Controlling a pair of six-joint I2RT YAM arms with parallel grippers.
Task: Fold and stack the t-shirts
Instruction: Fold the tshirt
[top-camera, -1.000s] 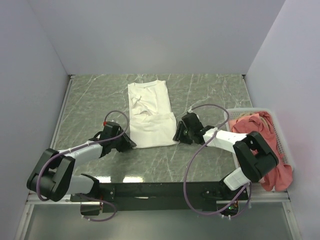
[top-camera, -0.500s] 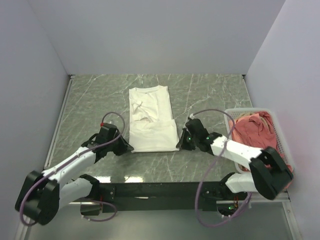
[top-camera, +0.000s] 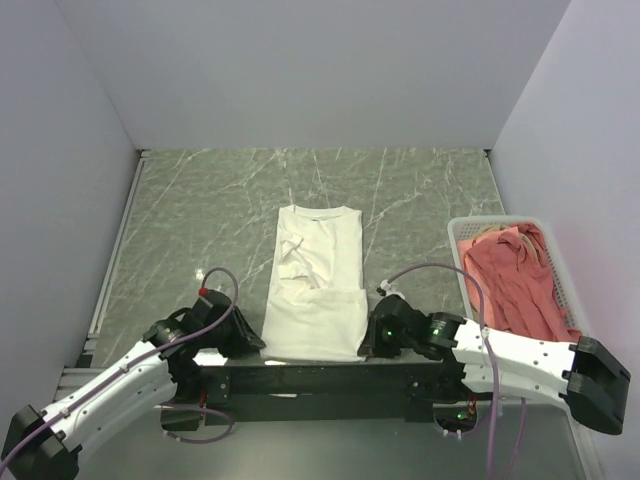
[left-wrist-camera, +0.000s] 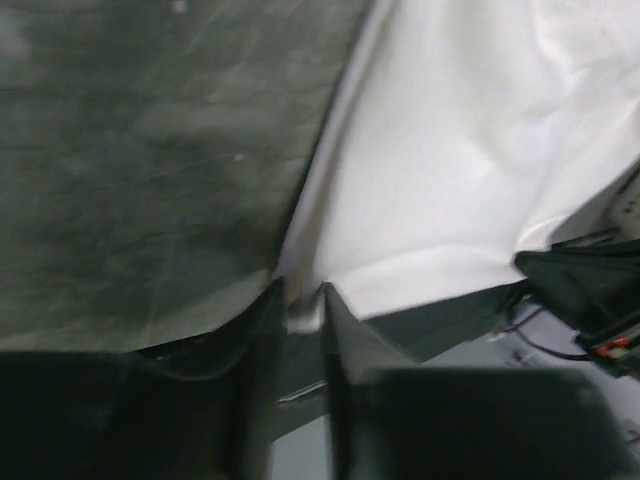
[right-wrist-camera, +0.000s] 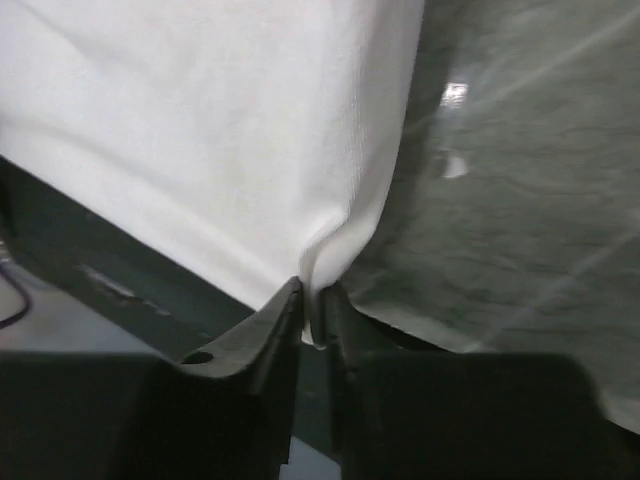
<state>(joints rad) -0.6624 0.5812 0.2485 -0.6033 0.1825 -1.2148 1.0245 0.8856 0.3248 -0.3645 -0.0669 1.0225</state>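
Observation:
A white t-shirt (top-camera: 318, 270), folded into a long strip, lies on the marbled table with its hem at the near edge. My left gripper (top-camera: 252, 345) is partly open at the hem's left corner. In the left wrist view the white t-shirt (left-wrist-camera: 460, 170) runs down between the dark jaws of the left gripper (left-wrist-camera: 303, 305). My right gripper (top-camera: 366, 342) is shut on the right corner. The right wrist view shows a pinch of the white t-shirt (right-wrist-camera: 220, 130) in the right gripper (right-wrist-camera: 313, 312). A salmon-pink t-shirt (top-camera: 515, 280) lies crumpled in the basket.
The white slatted basket (top-camera: 456, 232) stands at the table's right side. The green marbled table (top-camera: 200, 220) ends at a black rail (top-camera: 320, 380) just below the hem. Grey walls close off the left, back and right.
Both arms have drawn back toward their bases, and the white t-shirt has slid toward the near edge and a little to the right. The right gripper has shut on its right hem corner.

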